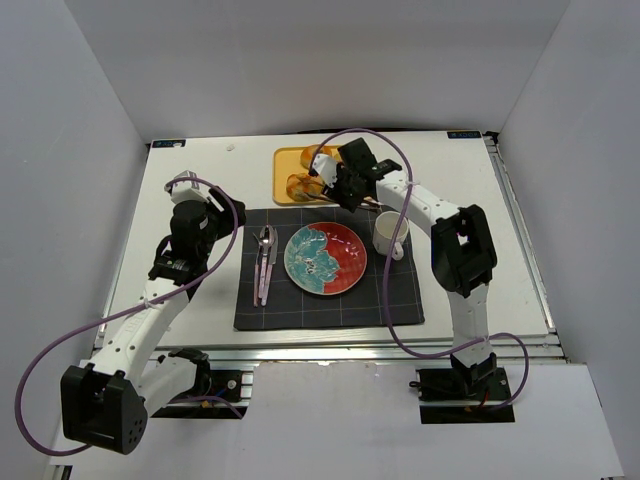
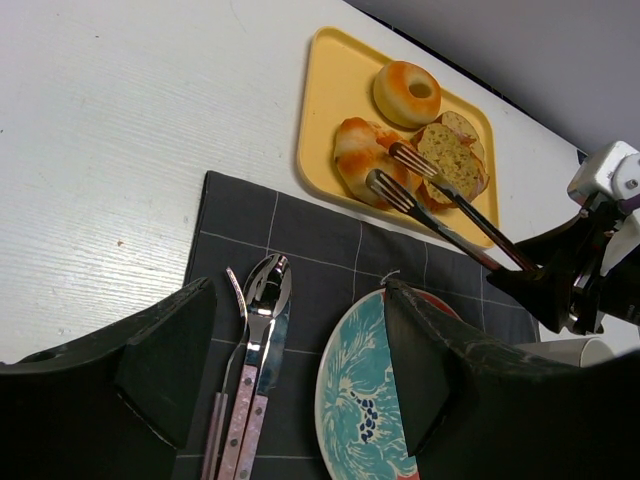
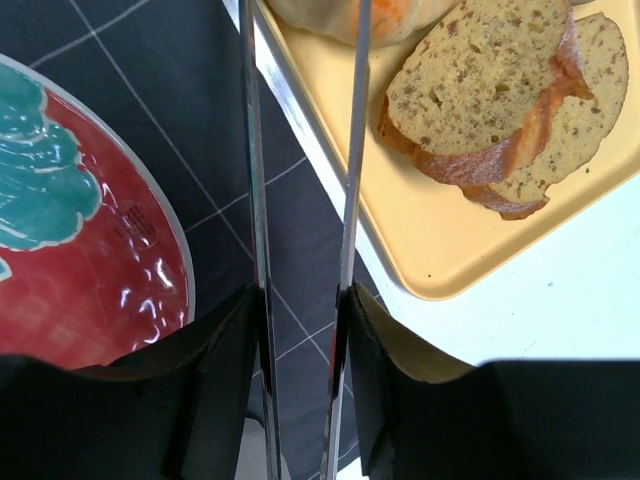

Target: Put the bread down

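The bread (image 2: 358,158), a round golden-orange bun with pale segments, lies at the near edge of the yellow tray (image 2: 325,95). It also shows in the top view (image 1: 300,186) and at the upper edge of the right wrist view (image 3: 400,14). My right gripper (image 3: 300,312) is shut on metal tongs (image 3: 350,150). The tongs (image 2: 450,215) reach out to the bun, with their forked tips on its right side. The right gripper (image 1: 348,178) is over the tray's near right corner. My left gripper (image 2: 300,345) is open and empty above the table, left of the dark placemat (image 2: 300,240).
A glazed donut (image 2: 407,92) and seeded bread slices (image 2: 450,160) share the tray. A red and teal plate (image 1: 345,250) is on the placemat, with cutlery (image 1: 264,262) to its left and a white cup (image 1: 389,233) to its right.
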`<state>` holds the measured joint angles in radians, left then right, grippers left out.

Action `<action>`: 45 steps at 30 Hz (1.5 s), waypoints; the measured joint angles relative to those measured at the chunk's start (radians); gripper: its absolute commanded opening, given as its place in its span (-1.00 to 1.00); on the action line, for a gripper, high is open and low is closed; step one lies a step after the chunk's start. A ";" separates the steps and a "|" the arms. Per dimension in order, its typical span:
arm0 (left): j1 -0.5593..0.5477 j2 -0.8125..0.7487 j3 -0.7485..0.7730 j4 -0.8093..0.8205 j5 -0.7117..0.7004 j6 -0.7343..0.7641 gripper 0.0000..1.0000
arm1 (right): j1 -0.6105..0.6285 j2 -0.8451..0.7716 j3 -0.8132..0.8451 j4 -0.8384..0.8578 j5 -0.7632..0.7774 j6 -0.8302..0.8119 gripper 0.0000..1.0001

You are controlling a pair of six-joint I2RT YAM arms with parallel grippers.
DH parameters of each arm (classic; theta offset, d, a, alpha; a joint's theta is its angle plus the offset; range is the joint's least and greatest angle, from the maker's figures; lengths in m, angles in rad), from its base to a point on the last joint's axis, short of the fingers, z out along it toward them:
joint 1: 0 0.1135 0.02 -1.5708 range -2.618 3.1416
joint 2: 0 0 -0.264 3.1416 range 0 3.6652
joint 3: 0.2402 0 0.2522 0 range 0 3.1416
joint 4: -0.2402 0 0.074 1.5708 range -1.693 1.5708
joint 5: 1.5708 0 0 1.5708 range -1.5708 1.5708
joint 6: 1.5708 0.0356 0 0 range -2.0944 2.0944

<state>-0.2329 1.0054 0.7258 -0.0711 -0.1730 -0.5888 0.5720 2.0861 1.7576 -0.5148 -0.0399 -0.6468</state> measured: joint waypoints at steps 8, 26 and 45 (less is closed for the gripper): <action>0.000 -0.003 0.000 0.000 0.000 0.000 0.55 | 0.001 0.000 0.034 -0.023 -0.015 0.026 -0.53; 0.000 -0.003 0.008 -0.005 0.000 0.001 0.56 | 0.000 -0.041 0.032 -0.035 -0.100 0.048 -1.00; 0.001 -0.003 0.037 -0.003 0.005 -0.016 0.56 | 0.000 -0.487 -0.321 -0.049 -0.277 0.050 -1.00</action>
<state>-0.2321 1.0019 0.7624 -0.0738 -0.1684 -0.6044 0.5720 1.5993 1.4364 -0.5640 -0.3168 -0.5968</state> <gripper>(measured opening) 0.780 0.283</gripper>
